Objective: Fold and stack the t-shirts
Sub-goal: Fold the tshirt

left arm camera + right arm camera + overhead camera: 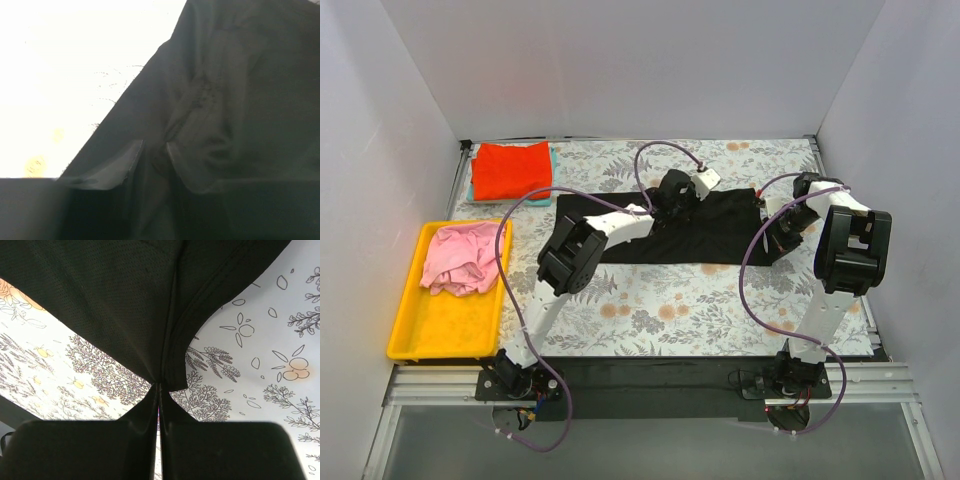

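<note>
One grip on black shirt [720,238], stretched long-ways left-to-right mid-worktop [660,312]. Pinched at right-end hem by right gripper [159,387], jaws fully closed on cloth. Nothing between parted jaws of left gripper [154,146] above shirt. Probably folding toward near side next.

floral table cloth [670,310], black t-shirt [720,225], yellow tray [440,335]

Plain white walls [640,60] close in the surface [740,300] on three sides. A grey-and-orange floral cloth [650,310] covers it, and a metal rail [430,385] runs along its near edge. The light is bright and even.
</note>
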